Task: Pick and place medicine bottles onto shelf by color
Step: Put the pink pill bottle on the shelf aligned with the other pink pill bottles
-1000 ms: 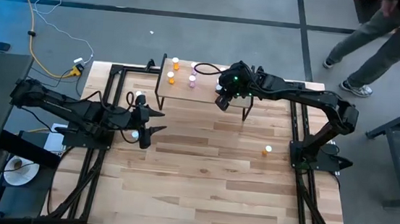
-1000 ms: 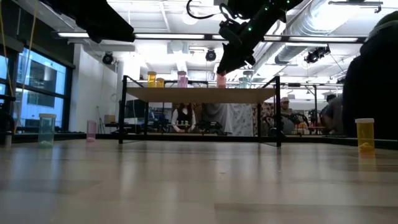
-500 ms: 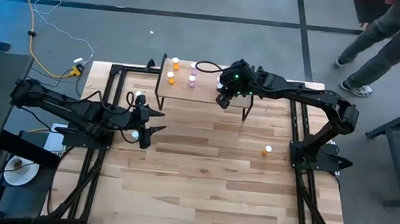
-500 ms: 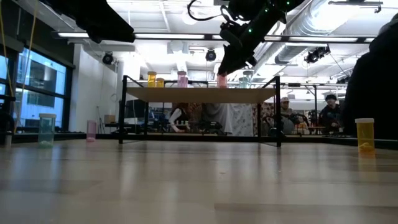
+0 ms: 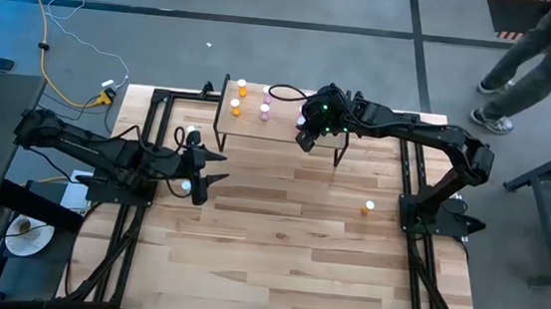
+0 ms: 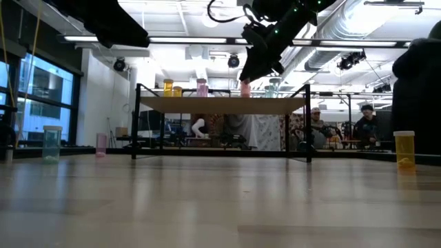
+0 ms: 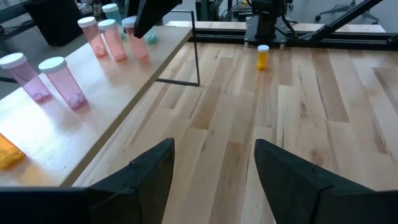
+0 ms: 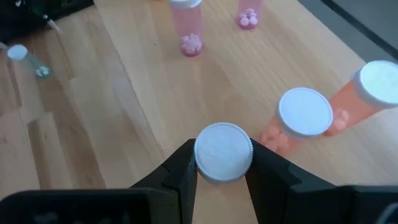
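The light-wood shelf [image 5: 278, 125] stands at the table's far middle. On it are orange bottles [image 5: 239, 97], pink bottles [image 5: 266, 103] and pink-red ones [image 8: 305, 118]. My right gripper [image 5: 304, 137] is above the shelf's right part, shut on a white-capped pink-red bottle [image 6: 245, 88]. My left gripper [image 5: 201, 173] is open and empty, above the table left of the shelf. An orange bottle [image 5: 368, 209] stands on the table at the right. A teal bottle [image 6: 52, 143] and a pink bottle [image 6: 101, 143] stand on the table at the left. My right gripper pinches the bottle's body just below the white cap [image 8: 224, 152] between its two fingers, one on each side of the body. The fingers come from above, pointing down. The bottle is upright between them, its base at the shelf top [image 6: 245, 94]; whether it rests there I cannot tell.
Black frame rails [image 5: 152, 134] run along the table's left and right sides. The shelf's thin black legs [image 6: 307, 131] stand on the table. Free wood lies toward the near edge [image 5: 275, 275]. A person [image 5: 534, 57] walks on the floor beyond the far right corner.
Neither gripper has visibly moved, and the held bottle stays where it was. The person beyond the table has walked further to the right.
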Controlling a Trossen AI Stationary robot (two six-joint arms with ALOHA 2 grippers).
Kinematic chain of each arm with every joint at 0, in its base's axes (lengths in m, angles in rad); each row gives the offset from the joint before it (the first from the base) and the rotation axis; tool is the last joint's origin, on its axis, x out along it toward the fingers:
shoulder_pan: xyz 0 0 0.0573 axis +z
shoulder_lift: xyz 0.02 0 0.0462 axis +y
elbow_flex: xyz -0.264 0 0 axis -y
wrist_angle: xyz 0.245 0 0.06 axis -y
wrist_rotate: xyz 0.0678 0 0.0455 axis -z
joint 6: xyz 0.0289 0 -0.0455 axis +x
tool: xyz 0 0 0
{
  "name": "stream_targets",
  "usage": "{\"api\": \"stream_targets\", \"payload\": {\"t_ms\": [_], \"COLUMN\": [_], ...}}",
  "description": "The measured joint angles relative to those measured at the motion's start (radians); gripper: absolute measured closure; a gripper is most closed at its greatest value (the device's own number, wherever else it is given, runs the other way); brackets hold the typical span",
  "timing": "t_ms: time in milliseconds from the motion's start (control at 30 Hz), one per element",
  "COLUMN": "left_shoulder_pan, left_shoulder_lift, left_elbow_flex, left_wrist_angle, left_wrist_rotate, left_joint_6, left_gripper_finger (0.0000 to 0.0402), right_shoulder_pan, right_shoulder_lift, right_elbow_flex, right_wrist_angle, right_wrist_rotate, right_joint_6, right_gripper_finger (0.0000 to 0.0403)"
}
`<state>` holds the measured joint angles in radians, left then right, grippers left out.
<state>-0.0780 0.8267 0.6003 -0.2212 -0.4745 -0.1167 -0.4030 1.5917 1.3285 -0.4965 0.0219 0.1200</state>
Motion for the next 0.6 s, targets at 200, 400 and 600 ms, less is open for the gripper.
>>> {"api": "stream_targets", "payload": {"t_ms": [200, 400, 600], "left_shoulder_pan": [0.000, 0.000, 0.000], "left_shoulder_lift": [0.000, 0.000, 0.000], "left_elbow_flex": [0.000, 0.000, 0.000], "left_wrist_angle": [0.000, 0.000, 0.001], "left_wrist_rotate": [0.000, 0.000, -0.004], "left_joint_6": [0.024, 0.041, 0.042], "left_gripper_finger": [0.0188, 0.0188, 0.0188], "right_shoulder_pan": [0.004, 0.018, 0.018], "right_shoulder_lift": [0.000, 0.000, 0.000], "right_elbow_flex": [0.000, 0.000, -0.001], "right_wrist_angle": [-0.012, -0.035, -0.031], "right_wrist_rotate": [0.000, 0.000, 0.000], "right_joint_6": [0.037, 0.037, 0.030], "right_gripper_finger": [0.0297, 0.0297, 0.0297]}}
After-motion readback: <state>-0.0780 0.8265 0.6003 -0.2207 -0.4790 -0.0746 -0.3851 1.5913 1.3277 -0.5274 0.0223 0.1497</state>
